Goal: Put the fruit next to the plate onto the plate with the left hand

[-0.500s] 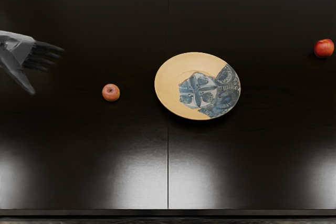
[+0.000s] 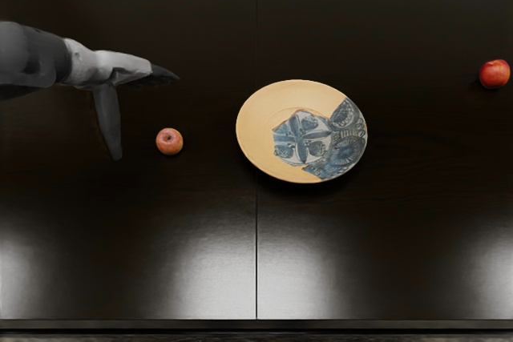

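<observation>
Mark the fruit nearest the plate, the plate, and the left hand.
fruit [image 2: 169,141], head view, centre of its skin
plate [image 2: 268,114], head view, bare yellow part
left hand [image 2: 116,72], head view, back of the hand

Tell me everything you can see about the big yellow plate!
The round yellow plate looks like glazed ceramic, with a blue-and-white painted pattern covering its lower right part. It lies flat and right side up near the middle of the dark glossy table. Nothing sits on it; the small orange-red fruit lies apart, left of it in the picture.
</observation>
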`<action>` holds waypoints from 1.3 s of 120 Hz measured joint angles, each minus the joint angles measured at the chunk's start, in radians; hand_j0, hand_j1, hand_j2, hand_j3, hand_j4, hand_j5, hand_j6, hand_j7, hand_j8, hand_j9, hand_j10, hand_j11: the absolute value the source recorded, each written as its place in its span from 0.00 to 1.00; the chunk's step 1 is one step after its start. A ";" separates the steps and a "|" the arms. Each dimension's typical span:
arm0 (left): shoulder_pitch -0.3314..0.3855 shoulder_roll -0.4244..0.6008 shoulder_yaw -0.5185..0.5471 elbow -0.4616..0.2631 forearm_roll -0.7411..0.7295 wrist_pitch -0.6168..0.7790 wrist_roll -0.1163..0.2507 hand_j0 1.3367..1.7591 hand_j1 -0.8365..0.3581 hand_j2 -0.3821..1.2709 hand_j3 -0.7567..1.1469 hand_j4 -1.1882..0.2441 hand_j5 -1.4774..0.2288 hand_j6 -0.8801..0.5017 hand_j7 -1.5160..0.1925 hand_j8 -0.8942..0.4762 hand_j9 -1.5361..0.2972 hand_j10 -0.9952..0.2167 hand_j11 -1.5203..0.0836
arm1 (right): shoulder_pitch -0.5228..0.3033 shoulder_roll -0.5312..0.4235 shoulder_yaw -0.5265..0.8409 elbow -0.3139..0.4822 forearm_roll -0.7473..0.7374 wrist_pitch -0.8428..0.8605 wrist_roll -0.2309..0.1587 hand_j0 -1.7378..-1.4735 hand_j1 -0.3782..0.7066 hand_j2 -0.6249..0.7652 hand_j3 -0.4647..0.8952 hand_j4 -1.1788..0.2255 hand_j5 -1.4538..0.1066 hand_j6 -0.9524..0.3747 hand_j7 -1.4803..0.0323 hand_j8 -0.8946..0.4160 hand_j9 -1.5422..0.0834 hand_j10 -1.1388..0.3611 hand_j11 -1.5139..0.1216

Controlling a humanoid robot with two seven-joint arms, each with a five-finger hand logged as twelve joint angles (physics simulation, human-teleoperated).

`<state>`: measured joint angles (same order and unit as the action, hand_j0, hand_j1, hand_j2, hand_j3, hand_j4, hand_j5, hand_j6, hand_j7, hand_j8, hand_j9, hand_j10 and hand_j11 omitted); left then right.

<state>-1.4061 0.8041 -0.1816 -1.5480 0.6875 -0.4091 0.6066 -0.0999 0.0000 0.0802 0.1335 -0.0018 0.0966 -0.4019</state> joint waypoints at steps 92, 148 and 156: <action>0.325 -0.297 0.081 0.065 0.728 0.468 0.004 0.76 0.86 0.25 0.40 0.74 0.77 0.54 0.79 0.55 0.74 0.71 0.84 | 0.000 0.000 0.000 0.000 0.000 0.000 0.000 0.30 0.03 0.45 0.34 0.84 0.93 0.72 0.98 0.68 0.95 0.76 0.93; 0.323 -0.295 0.120 0.092 0.735 0.480 0.004 0.76 0.70 0.27 0.40 0.62 0.64 0.42 0.66 0.43 0.63 0.57 0.71 | 0.000 0.000 0.000 0.000 0.000 0.000 0.000 0.30 0.03 0.45 0.34 0.84 0.93 0.72 0.98 0.68 0.95 0.76 0.93; 0.323 -0.298 0.120 0.105 0.735 0.490 0.004 0.76 0.69 0.27 0.40 0.61 0.63 0.41 0.65 0.42 0.62 0.56 0.70 | 0.000 0.000 0.000 0.000 0.000 0.000 0.000 0.30 0.03 0.45 0.34 0.84 0.93 0.72 0.98 0.68 0.95 0.76 0.93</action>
<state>-1.0830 0.5056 -0.0613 -1.4431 1.4230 0.0811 0.6109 -0.0999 0.0000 0.0798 0.1335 -0.0018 0.0966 -0.4019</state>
